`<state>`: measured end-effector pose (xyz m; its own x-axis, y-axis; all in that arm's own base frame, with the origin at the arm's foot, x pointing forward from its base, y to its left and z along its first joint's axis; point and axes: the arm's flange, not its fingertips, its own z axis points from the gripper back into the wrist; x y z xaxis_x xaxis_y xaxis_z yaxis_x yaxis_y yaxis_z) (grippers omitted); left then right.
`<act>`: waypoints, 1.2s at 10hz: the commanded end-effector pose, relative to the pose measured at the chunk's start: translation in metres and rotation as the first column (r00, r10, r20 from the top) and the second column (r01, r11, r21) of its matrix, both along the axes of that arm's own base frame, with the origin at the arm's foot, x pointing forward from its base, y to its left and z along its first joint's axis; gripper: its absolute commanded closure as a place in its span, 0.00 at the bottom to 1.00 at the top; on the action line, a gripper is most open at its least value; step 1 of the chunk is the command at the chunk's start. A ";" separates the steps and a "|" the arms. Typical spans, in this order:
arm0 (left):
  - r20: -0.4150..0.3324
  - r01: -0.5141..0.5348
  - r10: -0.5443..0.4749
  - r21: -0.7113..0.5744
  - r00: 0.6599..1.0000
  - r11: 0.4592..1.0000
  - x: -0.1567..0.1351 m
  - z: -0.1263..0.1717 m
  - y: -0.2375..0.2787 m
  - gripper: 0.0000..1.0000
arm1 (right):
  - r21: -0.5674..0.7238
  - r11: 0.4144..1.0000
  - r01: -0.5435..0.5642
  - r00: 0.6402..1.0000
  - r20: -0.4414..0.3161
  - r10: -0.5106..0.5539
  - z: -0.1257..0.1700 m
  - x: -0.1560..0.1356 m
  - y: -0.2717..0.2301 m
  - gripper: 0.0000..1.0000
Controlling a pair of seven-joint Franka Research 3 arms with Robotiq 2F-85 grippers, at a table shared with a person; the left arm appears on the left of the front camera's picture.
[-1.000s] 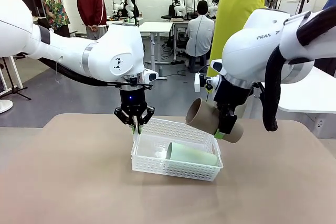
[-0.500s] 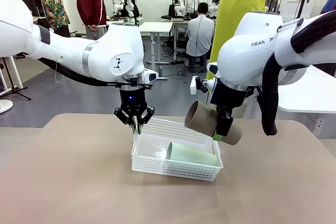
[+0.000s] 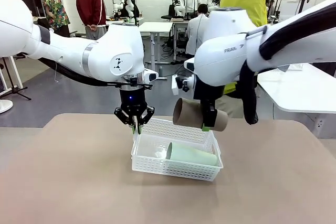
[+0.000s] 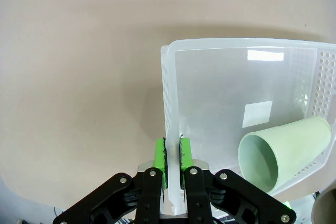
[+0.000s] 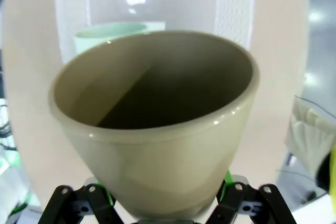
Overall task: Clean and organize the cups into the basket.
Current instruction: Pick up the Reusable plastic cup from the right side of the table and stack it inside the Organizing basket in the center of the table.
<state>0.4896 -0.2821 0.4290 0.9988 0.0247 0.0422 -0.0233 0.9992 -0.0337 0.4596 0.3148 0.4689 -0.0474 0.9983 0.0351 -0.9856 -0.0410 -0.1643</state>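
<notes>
Basket (image 3: 176, 170) sits mid-table on the plain tan tabletop (image 3: 68, 182). My left gripper (image 3: 135, 124) pinches its left wall, pads nearly together. Mint cup (image 3: 191, 155) lies on its side inside, mouth toward my left. My right gripper (image 3: 208, 120) clamps the brown cup (image 3: 190, 114) sideways in the air above the far rim. Behind: grey floor (image 3: 68, 95), white tables (image 3: 156, 26), people standing and seated.

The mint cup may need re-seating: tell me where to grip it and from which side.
Take the mint cup across its mid-body from above: it lies on its side in the basket, whose walls would probably block a sideways approach.
</notes>
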 end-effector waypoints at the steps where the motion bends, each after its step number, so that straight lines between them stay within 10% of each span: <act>1: -0.001 0.003 -0.003 0.003 1.000 1.000 -0.001 -0.001 0.000 1.00 | -0.044 0.999 -0.020 1.000 0.020 0.021 -0.015 0.011 0.015 0.17; 12: -0.001 0.003 -0.003 0.003 1.000 1.000 -0.001 -0.001 0.000 1.00 | 0.141 0.990 -0.028 0.999 -0.041 0.034 -0.092 0.022 0.004 0.17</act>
<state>0.4896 -0.2821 0.4290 0.9988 0.0249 0.0422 -0.0234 0.9992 -0.0337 0.4838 0.3271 0.3791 -0.0599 0.9862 0.1540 -0.9891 -0.0378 -0.1426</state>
